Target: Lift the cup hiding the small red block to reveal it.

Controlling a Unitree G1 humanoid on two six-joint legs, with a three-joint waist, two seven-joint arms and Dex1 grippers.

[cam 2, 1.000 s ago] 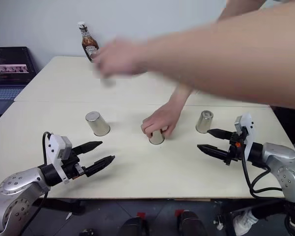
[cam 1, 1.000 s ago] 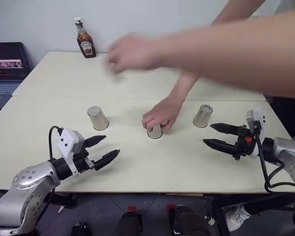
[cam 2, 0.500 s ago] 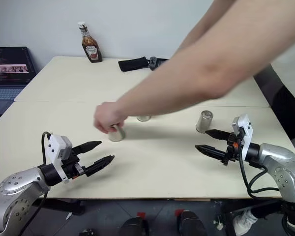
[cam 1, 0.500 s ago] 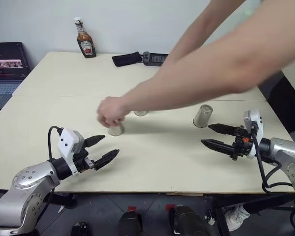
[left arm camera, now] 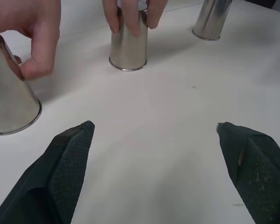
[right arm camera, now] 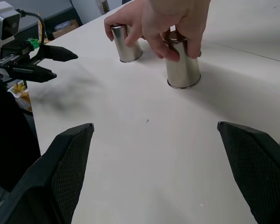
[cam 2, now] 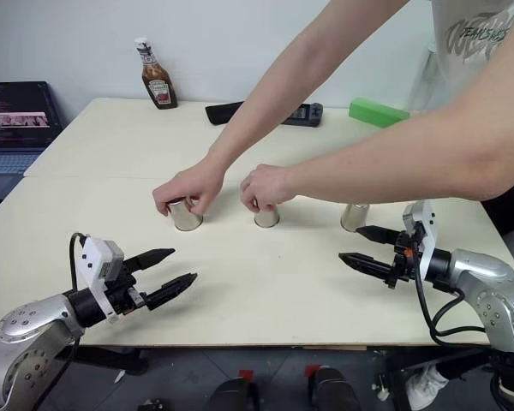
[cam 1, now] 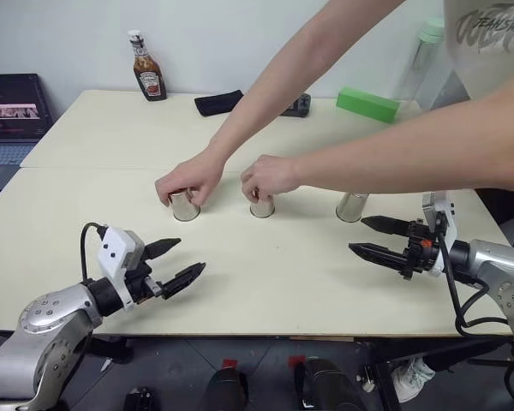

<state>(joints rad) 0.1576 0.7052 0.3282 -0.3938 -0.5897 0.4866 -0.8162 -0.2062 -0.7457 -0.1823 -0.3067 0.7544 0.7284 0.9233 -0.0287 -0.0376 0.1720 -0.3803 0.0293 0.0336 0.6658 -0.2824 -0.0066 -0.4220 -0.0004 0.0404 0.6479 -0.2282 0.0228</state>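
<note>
Three shiny silver cups stand upside down in a row on the table: the left cup [cam 1: 185,206], the middle cup [cam 1: 262,208] and the right cup [cam 1: 352,206]. One of a person's hands [cam 1: 188,177] grips the left cup, the other hand [cam 1: 270,175] the middle one. I cannot tell which cup covers the small red block, which is hidden. My left gripper [cam 1: 191,255] hovers open near the front left, short of the left cup [left arm camera: 9,100]. My right gripper [cam 1: 358,235] stands open just in front of the right cup, nothing between its fingers.
A ketchup bottle [cam 1: 147,68] stands at the far left edge, with a laptop [cam 1: 13,111] beside the table. A long green block [cam 1: 367,104] and a black pouch [cam 1: 218,103] lie at the back. The person's arms [cam 1: 394,154] reach across from the right.
The person's hands slid the cups around the table and now rest on the left and middle cups. Both my grippers stayed where they were, open.
</note>
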